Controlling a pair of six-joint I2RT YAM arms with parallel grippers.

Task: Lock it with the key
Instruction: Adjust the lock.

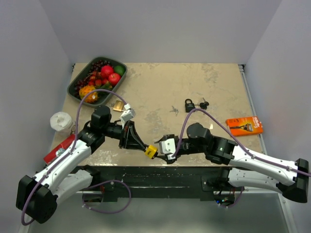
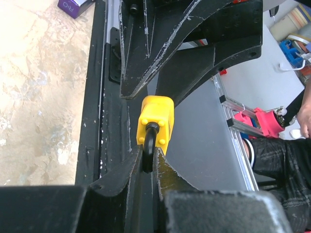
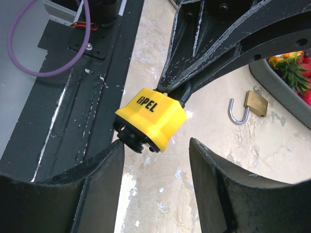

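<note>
A yellow padlock (image 1: 151, 151) hangs over the table's near edge. My left gripper (image 1: 144, 146) is shut on its black shackle (image 2: 148, 145), with the yellow body (image 2: 155, 121) just beyond the fingertips. My right gripper (image 1: 164, 148) is open, its jaws standing on either side just below the padlock (image 3: 150, 119). A black key-like stub (image 3: 132, 138) sticks out of the padlock's underside, right at the tip of the left finger (image 3: 104, 165). I cannot tell whether they touch.
An open brass padlock (image 1: 117, 105) lies near a grey tray (image 1: 77, 82) of fruit at the back left. A black padlock with keys (image 1: 190, 105) and a small key (image 1: 174, 110) lie mid-table. An orange razor pack (image 1: 244, 125) is right, a white cup (image 1: 60, 120) left.
</note>
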